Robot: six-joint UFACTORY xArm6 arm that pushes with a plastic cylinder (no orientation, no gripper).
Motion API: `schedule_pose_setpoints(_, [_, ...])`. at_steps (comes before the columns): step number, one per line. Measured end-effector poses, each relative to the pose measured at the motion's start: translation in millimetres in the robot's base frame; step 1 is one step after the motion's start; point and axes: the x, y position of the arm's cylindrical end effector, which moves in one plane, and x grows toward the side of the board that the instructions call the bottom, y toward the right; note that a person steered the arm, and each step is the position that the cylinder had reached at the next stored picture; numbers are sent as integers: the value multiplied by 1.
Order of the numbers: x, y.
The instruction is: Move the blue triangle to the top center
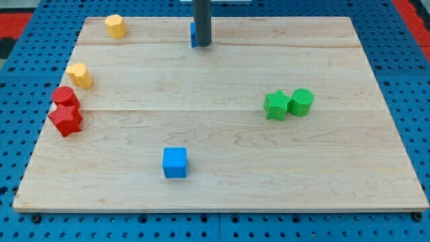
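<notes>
A blue block [193, 34], the blue triangle, sits near the top centre of the wooden board [222, 134]. Only a thin blue sliver shows; the rest is hidden behind my rod. My tip [202, 44] stands at the block's right side, touching or nearly touching it.
A blue cube [175, 163] lies at the bottom centre. A green star [276, 105] and a green cylinder [302, 101] touch at the right. A yellow block [115, 26] is at the top left, another yellow block [80, 75] at the left, above a red cylinder [65, 97] and a red block [66, 119].
</notes>
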Motion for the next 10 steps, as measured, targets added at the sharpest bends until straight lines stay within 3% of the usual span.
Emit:
schedule_pose_setpoints(2, [-3, -75])
schedule_pose_setpoints(3, [-25, -104])
schedule_pose_setpoints(4, [-39, -78])
schedule_pose_setpoints(7, [-30, 15])
schedule_pose_setpoints(9, [17, -16])
schedule_pose_setpoints(10, [36, 5])
